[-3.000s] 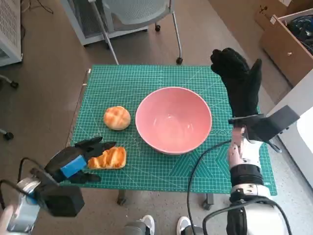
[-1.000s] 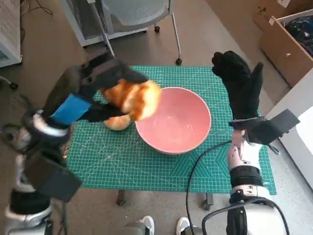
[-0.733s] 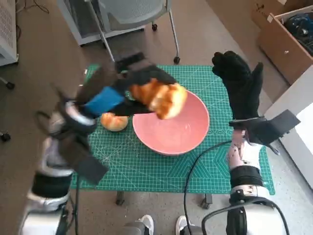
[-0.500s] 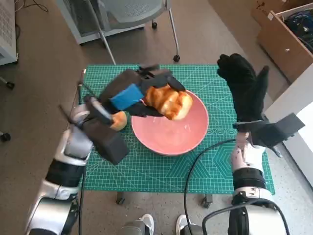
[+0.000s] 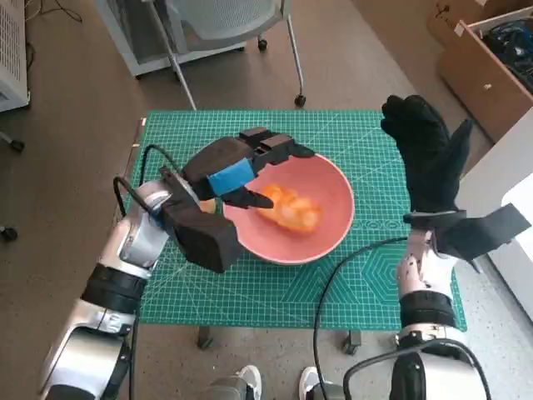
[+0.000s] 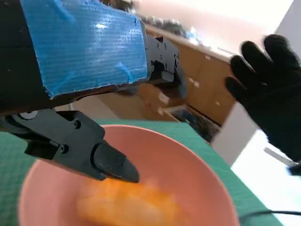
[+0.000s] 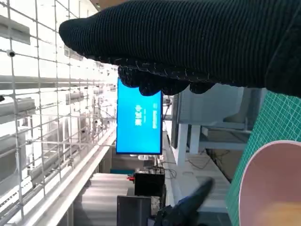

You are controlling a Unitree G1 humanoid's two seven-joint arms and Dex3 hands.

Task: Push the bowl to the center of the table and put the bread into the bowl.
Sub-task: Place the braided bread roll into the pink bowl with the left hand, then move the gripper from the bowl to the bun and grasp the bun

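Bread (image 5: pixel 291 208), golden and blurred, lies inside pink bowl (image 5: pixel 333 229).

The left robot hand (image 5: pixel 241 171) is black hard plastic with blunt, angular fingers (image 6: pixel 101 157) and a patch of bright blue tape across its back. A boxy black module sits at its wrist, and a thin black cable loops beside it. The left forearm is pale silver-grey with a black band. The right robot hand (image 5: pixel 429 154) wears a black knitted glove. Below the glove a flat dark grey bracket juts out sideways. The right forearm is pale, ringed with black collars, and a black cable curves down alongside it.
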